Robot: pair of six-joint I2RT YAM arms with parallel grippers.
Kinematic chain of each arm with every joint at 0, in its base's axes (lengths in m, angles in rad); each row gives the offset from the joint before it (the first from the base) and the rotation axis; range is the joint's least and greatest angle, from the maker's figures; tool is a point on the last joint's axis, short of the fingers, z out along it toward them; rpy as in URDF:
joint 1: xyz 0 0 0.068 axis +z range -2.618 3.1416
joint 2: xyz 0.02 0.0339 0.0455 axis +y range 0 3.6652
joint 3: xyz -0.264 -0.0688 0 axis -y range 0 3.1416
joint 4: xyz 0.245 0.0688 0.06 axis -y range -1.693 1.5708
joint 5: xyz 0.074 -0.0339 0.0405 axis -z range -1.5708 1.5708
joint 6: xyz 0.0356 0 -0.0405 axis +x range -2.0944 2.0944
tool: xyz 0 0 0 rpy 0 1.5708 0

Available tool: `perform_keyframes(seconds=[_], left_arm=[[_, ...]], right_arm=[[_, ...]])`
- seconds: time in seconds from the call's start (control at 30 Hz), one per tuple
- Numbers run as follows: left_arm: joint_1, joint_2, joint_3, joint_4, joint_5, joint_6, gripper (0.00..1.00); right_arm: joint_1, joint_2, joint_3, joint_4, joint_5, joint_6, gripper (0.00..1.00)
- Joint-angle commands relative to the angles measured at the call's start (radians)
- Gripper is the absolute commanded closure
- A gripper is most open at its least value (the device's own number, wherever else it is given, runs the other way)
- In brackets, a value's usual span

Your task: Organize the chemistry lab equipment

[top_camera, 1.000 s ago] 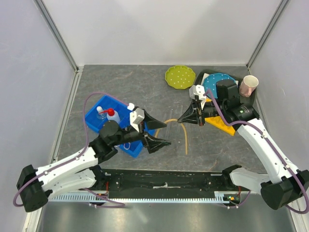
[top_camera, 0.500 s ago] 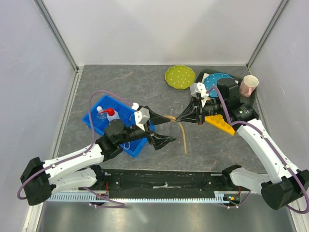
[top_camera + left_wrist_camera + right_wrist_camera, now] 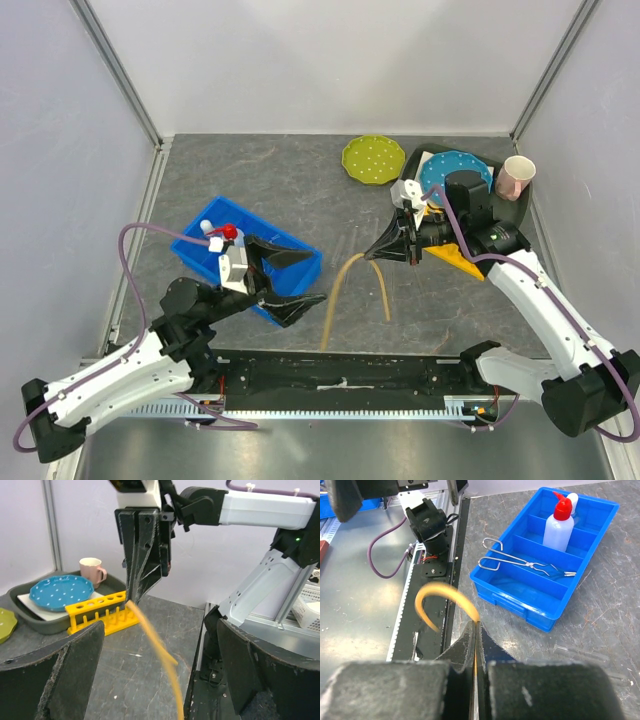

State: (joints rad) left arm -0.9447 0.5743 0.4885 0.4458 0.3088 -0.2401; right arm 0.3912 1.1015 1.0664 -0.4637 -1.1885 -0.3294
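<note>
Right wrist view: right gripper (image 3: 476,630) is clamping the tan rubber tube (image 3: 437,592) near its middle, ends drooping short of the blue tray (image 3: 520,605). Left gripper (image 3: 318,272) is hanging wide apart by the tray. Suggest feeding one end into an empty compartment, clearing the tongs (image 3: 530,564).

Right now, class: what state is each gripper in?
Left gripper: open, holding nothing.
Right gripper: shut on the tan rubber tube.

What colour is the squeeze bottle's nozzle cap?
The nozzle cap is red, clearest in the right wrist view.
</note>
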Motion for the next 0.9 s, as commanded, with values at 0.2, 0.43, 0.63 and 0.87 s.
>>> perform_keyframes(seconds=[0.2,0.43,0.63,0.87], left_arm=[[-0.005,0.151,0.016,0.043,-0.059,0.079,0.00],[-0.003,0.367,0.083,0.183,0.006,0.094,0.00],[-0.003,0.518,0.128,0.295,0.075,0.055,0.00],[-0.006,0.631,0.127,0.425,0.104,-0.025,0.00]], right_arm=[[0.008,-0.002,-0.034,0.112,-0.063,0.039,1.00],[0.014,-0.006,-0.059,0.198,-0.082,0.119,1.00],[0.028,-0.003,-0.083,0.279,-0.105,0.196,1.00],[0.034,-0.002,-0.127,0.453,-0.106,0.381,1.00]])
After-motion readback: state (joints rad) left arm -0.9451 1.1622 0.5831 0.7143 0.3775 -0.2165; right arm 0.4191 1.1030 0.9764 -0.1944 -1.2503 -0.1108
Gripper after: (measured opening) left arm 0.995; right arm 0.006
